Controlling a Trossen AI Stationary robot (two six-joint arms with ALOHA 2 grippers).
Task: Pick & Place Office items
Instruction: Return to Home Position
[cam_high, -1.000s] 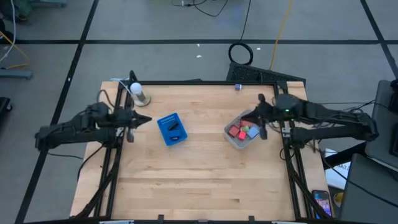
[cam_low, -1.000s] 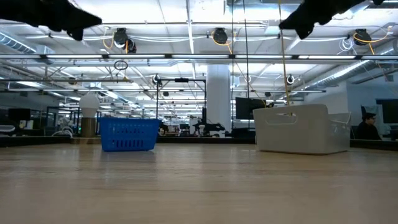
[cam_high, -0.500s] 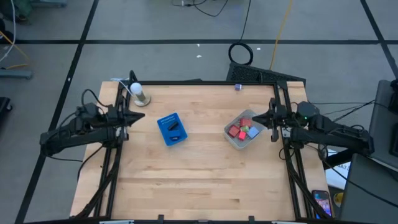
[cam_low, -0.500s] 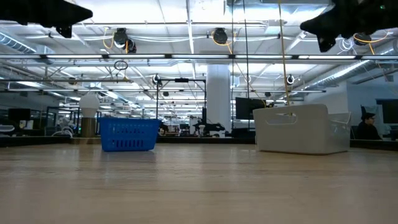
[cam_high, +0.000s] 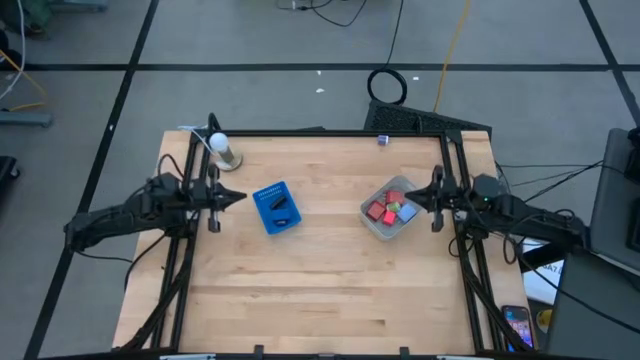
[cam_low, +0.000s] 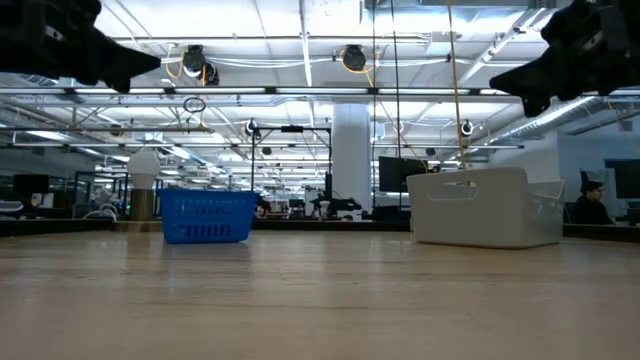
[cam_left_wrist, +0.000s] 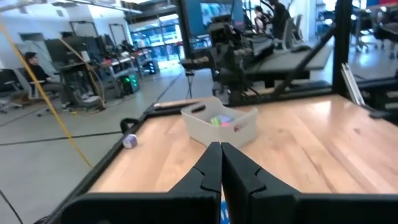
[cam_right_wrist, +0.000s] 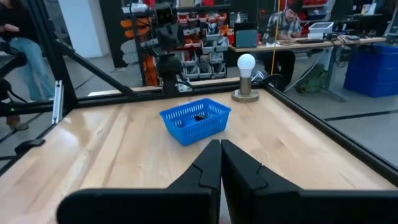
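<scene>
**Arms drawn back — sorting looks finished**

The left jaws are pressed together and empty, as that arm's wrist view shows. The right jaws are the same, tips touching and holding nothing. A second ago the right jaws hung over the clear tub (cam_high: 372, 222). Now the right arm (cam_high: 520, 215) has drawn them back to the right edge of the counter (cam_high: 320, 290) and lowered them, just beside the tub. The left arm (cam_high: 130, 212) has settled near the left edge, its jaws just short of the blue basket (cam_high: 258, 195). I read this as the placing done and both arms heading home.

The count is two arms and two containers. The office items (cam_high: 388, 210) sit inside them:
- **Tub:** red blocks (cam_high: 380, 211) — at least two, I cannot split them further — one light-blue block (cam_high: 406, 213) and one green bit (cam_high: 399, 205).
- **Basket:** dark flat pieces (cam_high: 281, 206), number unclear from above.

Elsewhere there is one white bulb (cam_high: 220, 148) on a stand at the far left corner, and one small bluish thing (cam_high: 383, 140) at the far edge. No other piece lies on the bare counter.
</scene>
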